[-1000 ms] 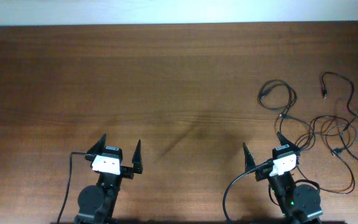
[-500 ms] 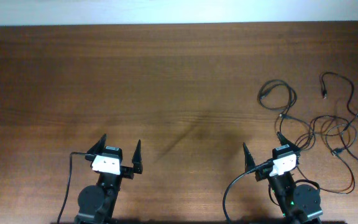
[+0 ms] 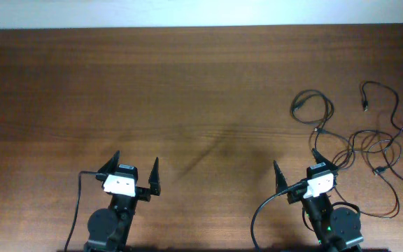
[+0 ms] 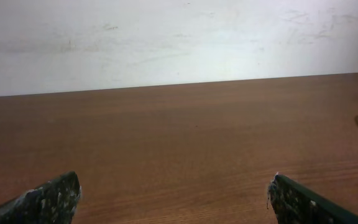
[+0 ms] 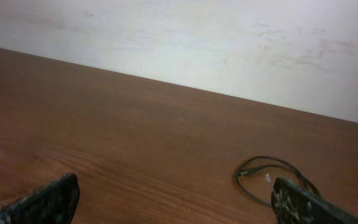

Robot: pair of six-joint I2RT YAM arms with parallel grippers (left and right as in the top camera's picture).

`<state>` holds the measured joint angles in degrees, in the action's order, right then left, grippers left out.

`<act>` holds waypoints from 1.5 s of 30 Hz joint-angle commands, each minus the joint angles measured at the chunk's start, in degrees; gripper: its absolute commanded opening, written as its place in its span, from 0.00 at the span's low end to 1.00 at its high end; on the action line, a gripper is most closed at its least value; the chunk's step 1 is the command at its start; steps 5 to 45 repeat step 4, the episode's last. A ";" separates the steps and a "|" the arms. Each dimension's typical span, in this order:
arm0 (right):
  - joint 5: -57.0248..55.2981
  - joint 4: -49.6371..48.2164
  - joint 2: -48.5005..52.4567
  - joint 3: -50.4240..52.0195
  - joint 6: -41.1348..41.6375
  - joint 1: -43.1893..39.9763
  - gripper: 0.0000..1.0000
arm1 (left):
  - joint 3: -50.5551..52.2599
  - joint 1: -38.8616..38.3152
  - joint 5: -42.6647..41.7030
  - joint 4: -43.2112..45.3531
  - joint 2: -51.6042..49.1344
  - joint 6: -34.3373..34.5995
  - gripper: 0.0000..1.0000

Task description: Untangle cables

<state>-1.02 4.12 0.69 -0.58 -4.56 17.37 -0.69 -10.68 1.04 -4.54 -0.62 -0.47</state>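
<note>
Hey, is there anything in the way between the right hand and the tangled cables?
Nothing visible. Only bare table lies between the open right hand and the cables, which sprawl just ahead of it and to its right.

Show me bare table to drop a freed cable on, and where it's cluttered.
Bare: the table from its left edge across to the cables, including the strip between the left gripper and the right gripper. Crowded: the right side, where the cables loop from well short of the far edge down to beside the right gripper.
</note>
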 commanded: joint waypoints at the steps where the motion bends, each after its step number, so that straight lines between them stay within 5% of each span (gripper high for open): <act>1: 0.15 0.46 -0.28 0.26 0.07 0.26 0.98 | 0.15 0.35 -0.66 -0.31 0.33 -0.87 0.99; 45: 0.15 0.46 -0.28 0.26 0.07 0.26 0.98 | 0.15 0.35 -0.66 -0.31 0.33 -0.87 0.99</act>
